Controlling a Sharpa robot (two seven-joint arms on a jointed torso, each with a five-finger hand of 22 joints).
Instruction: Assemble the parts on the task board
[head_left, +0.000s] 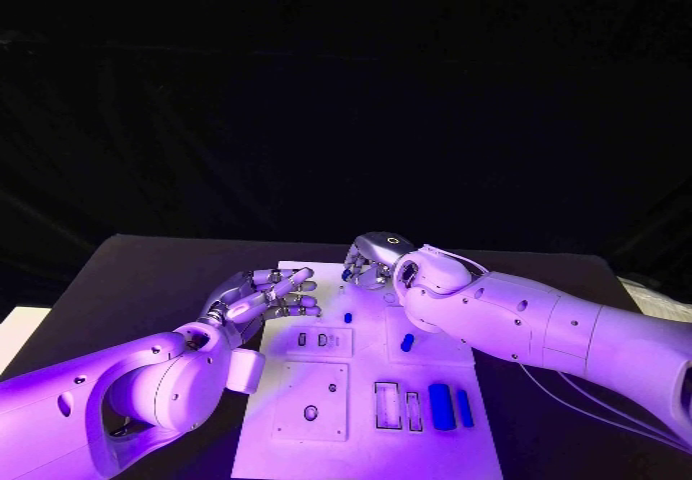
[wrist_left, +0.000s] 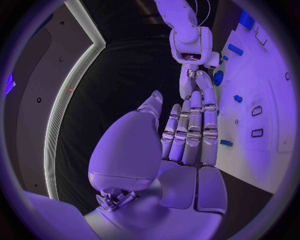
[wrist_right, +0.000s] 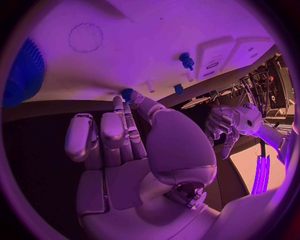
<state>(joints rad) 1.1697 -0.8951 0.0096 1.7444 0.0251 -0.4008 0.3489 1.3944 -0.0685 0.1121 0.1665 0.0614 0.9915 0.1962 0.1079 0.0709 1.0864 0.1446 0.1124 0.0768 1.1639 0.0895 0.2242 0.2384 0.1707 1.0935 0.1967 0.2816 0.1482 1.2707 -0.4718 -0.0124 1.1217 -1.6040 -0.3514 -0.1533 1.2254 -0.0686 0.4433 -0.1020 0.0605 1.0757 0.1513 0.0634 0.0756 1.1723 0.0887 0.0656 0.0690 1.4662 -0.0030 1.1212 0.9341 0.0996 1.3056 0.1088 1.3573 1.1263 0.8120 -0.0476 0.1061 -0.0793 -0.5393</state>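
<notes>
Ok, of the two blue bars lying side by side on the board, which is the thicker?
The blue bar right beside the empty slots; the outer bar is slimmer.

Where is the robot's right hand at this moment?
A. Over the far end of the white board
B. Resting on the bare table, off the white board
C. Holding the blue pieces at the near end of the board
A: in the head view the right hand is at the far end of the task board, away from the blue parts at the near end.
</notes>
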